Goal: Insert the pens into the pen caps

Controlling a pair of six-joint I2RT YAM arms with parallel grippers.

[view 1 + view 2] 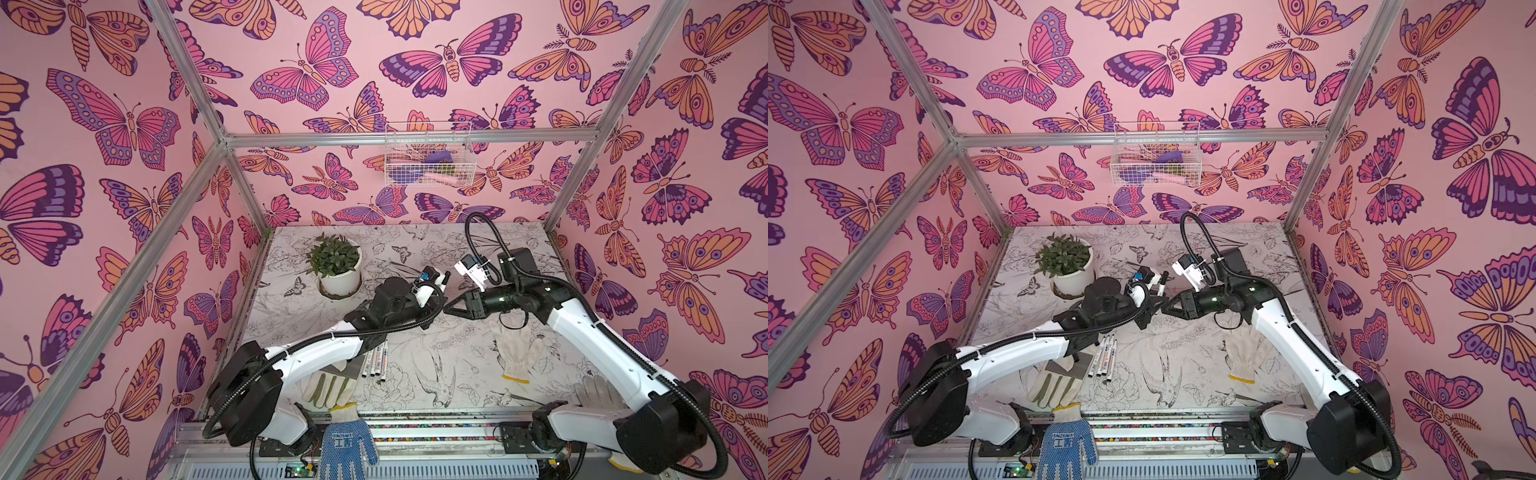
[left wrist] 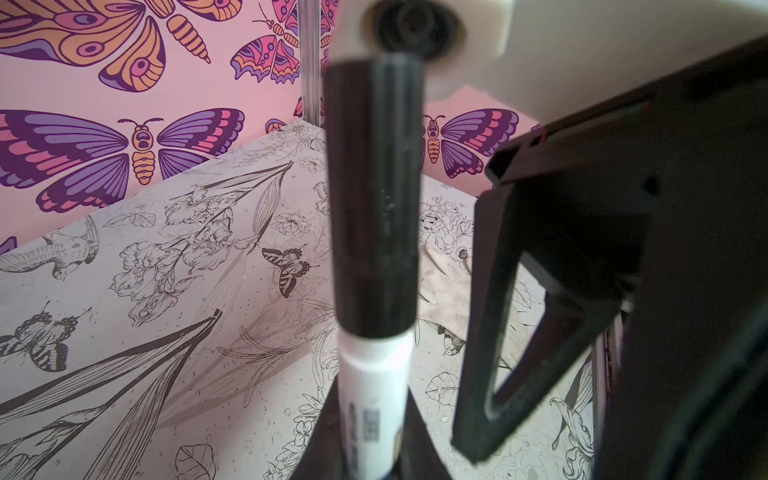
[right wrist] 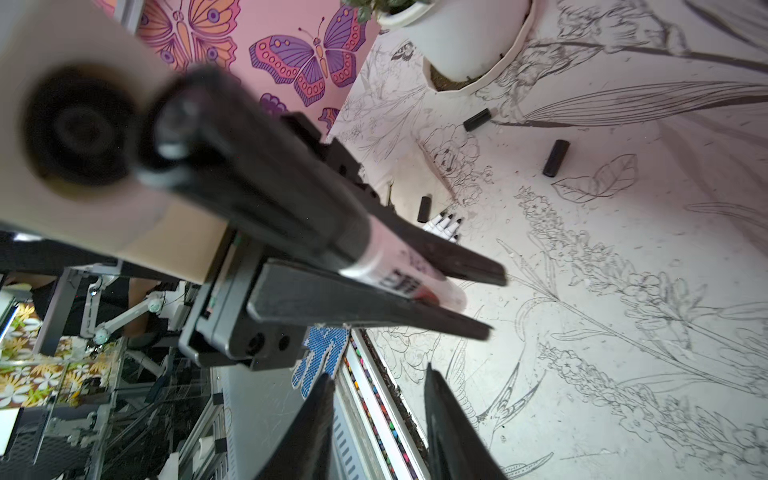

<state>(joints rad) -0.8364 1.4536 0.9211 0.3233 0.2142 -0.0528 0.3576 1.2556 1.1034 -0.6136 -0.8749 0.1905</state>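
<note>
Left tool (image 2: 365, 449) clamps a slim white marker pen (image 2: 374, 399) already fitted with a black cylindrical cap (image 2: 374, 199), held above mid-counter (image 1: 415, 374). Right tool (image 3: 378, 428) stands parted, empty, just beside it. Remaining white pens (image 1: 376, 359) lie grouped near-left; loose black caps (image 3: 555, 158) lie beyond them

Your left arm reaches in from the bench's front left corner toward its middle, and your left gripper (image 2: 370, 440) is clamped tight. Your right arm comes from the front right corner, forearm level; your right gripper (image 3: 380, 415) faces the left one, tips near it, its jaws parted.
</note>
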